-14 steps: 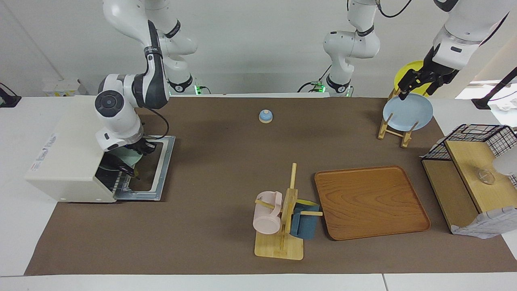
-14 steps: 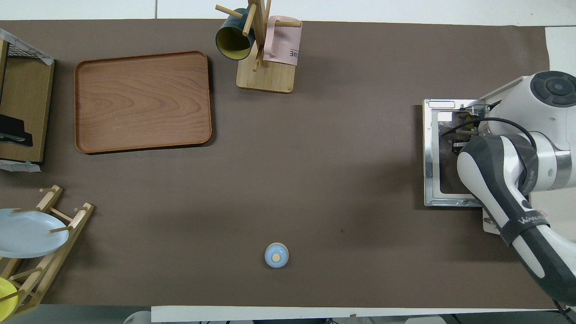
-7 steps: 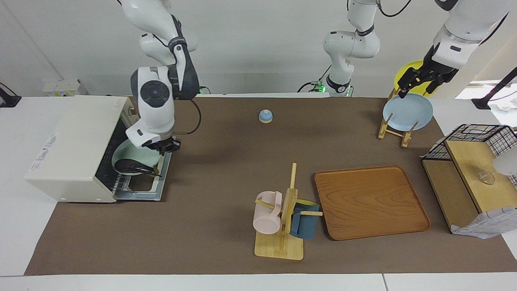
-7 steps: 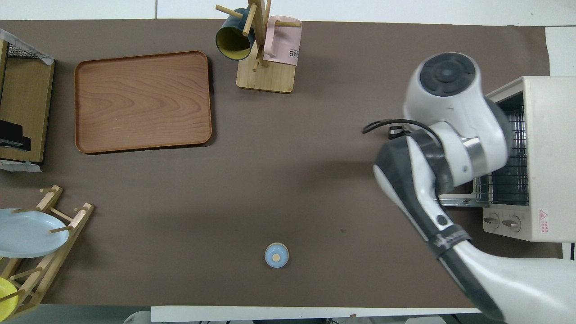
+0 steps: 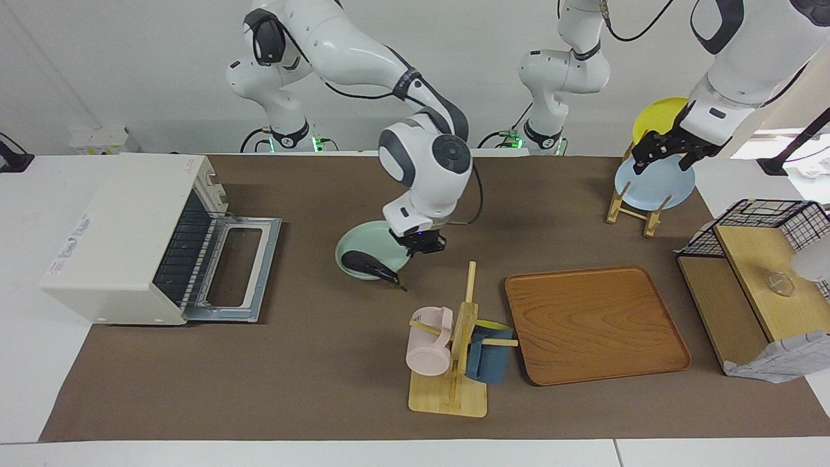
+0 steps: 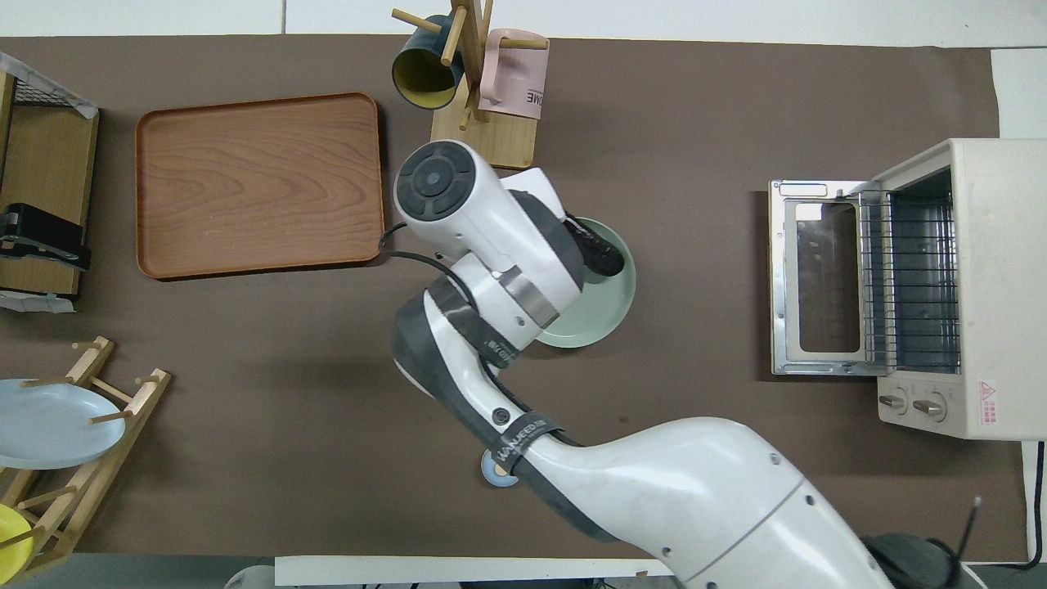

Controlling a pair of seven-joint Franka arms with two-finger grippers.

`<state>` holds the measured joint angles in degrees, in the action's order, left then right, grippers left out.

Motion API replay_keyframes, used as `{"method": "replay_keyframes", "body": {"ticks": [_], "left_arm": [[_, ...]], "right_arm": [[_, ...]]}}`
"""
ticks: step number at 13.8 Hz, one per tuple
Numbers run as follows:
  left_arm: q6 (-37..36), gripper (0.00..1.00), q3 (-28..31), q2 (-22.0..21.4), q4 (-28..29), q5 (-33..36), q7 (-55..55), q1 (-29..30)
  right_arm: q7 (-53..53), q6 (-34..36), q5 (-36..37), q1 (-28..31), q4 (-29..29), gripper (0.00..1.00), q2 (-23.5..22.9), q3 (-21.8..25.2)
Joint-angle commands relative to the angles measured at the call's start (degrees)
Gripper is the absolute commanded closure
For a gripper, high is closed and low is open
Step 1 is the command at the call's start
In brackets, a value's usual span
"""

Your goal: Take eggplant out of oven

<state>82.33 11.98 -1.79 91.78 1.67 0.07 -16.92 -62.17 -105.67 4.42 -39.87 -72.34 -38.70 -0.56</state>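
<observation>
The dark purple eggplant lies on a pale green plate. My right gripper is shut on the plate's rim and holds it above the middle of the mat, between the oven and the wooden tray. The plate and eggplant show partly under the right arm in the overhead view. The cream-white oven stands at the right arm's end, its door folded down flat. Its wire rack is bare. My left gripper hangs open, high up by the wooden shelf.
A wooden tray lies toward the left arm's end. A mug tree with a pink and a blue mug stands beside it. A plate rack holds the blue and a yellow plate. A small blue bell and a wooden shelf are also there.
My right gripper has drawn the green plate with the eggplant out of the oven and carried it over the middle of the mat. The left gripper dropped slightly by the wooden shelf.
</observation>
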Motion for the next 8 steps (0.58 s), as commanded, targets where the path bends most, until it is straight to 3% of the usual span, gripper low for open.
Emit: {"method": "replay_keyframes", "body": {"ticks": [1, 2, 4, 6, 7, 8], "left_arm": [[1.24, 0.0, -0.03, -0.32, 0.49, -0.88, 3.01, 0.57], [4.65, 0.0, -0.11, -1.54, 2.94, -0.97, 2.05, 0.31], [14.82, 0.0, -1.16, -6.36, 15.03, -1.32, -4.95, -0.74], [23.28, 0.0, -2.05, -8.14, 23.67, -1.32, -10.85, -4.68], [27.23, 0.0, -2.05, -7.53, 26.06, -1.32, -15.31, -7.66], [31.71, 0.0, -2.05, -6.48, 28.43, -1.32, -21.97, -11.78]], "right_arm": [[-3.2, -5.3, -5.35, 1.2, 2.22, 0.88, -1.55, -1.55], [-5.49, -9.51, -6.51, 1.02, 0.55, 0.74, -1.38, -1.64], [-6.3, -6.6, -6.44, 1.19, 2.19, 0.56, -1.47, -1.99], [-4.21, 0.86, -3.91, 2.16, 5.45, 0.52, 0.97, -1.29], [1.03, 3.78, -2.06, 4.16, 3.89, 0.53, 3.69, -1.03], [6.48, 5.37, -1.43, 8.45, -1.61, 0.57, 7.11, -0.94]]}}
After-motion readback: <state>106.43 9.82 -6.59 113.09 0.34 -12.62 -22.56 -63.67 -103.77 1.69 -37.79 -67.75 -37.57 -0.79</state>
